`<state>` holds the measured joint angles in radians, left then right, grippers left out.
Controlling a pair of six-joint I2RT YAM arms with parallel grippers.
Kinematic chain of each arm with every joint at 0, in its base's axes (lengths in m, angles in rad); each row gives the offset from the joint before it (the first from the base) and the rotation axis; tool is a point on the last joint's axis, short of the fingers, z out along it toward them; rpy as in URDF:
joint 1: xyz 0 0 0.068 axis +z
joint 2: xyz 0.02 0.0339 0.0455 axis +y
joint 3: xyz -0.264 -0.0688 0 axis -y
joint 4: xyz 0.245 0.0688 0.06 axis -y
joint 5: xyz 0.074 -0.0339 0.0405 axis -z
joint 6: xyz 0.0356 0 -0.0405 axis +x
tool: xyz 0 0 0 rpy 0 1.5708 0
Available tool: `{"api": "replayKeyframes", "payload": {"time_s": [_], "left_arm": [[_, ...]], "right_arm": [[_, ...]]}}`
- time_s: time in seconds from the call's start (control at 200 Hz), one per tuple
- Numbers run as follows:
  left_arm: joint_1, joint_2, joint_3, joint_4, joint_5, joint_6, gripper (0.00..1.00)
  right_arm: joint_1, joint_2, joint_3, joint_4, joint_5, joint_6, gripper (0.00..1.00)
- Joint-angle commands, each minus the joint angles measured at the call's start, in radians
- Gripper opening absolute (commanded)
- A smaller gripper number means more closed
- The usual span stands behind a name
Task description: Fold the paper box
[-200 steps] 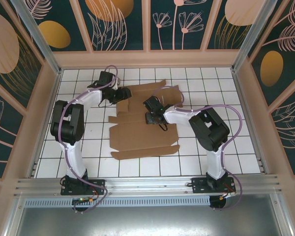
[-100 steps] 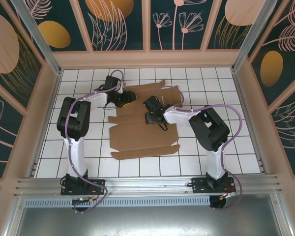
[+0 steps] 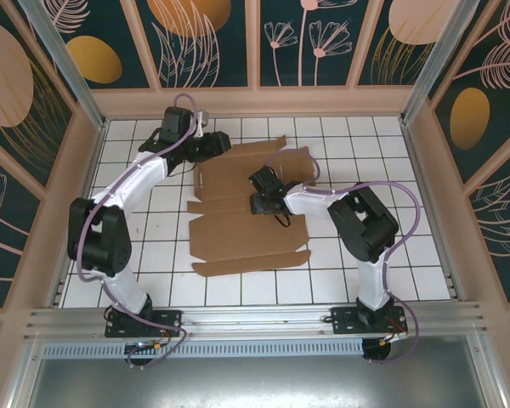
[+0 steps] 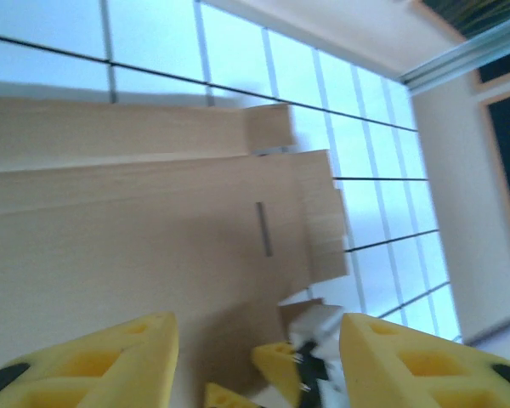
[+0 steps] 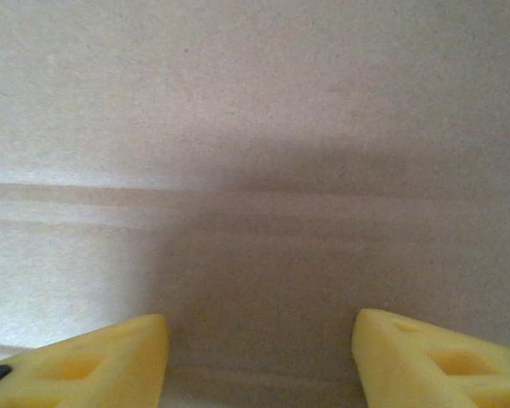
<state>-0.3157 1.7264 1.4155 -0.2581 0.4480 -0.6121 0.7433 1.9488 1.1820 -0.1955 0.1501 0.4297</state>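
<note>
Paper box [image 3: 246,231] lies mid-table as a nearly flat die-cut sheet; folding barely begun, walls and flaps left. Left gripper [image 3: 219,146] at far-left edge, fingers spread, empty. Right gripper [image 5: 259,357] over sheet centre, fingers spread, grasping nothing.

We find the paper box [image 3: 238,231] flat on the table [image 3: 391,255], left gripper [image 3: 218,146] at its far-left corner, right gripper [image 3: 259,194] over its middle.
</note>
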Motion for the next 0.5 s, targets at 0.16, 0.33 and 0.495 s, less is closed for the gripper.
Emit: {"api": "replayKeyframes", "payload": {"time_s": [0.16, 0.33, 0.495], "left_arm": [[-0.083, 0.039, -0.003, -0.033, -0.037, -0.080, 0.47], [-0.112, 0.154, -0.056, 0.040, -0.081, -0.142, 0.36], [-0.112, 0.304, -0.037, 0.089, -0.083, -0.162, 0.30]], "right_arm": [[-0.013, -0.207, -0.090, -0.016, -0.216, 0.070, 0.69], [-0.103, -0.351, -0.124, 0.022, -0.218, 0.033, 0.71], [-0.314, -0.480, -0.250, 0.132, -0.387, 0.054, 0.74]]}}
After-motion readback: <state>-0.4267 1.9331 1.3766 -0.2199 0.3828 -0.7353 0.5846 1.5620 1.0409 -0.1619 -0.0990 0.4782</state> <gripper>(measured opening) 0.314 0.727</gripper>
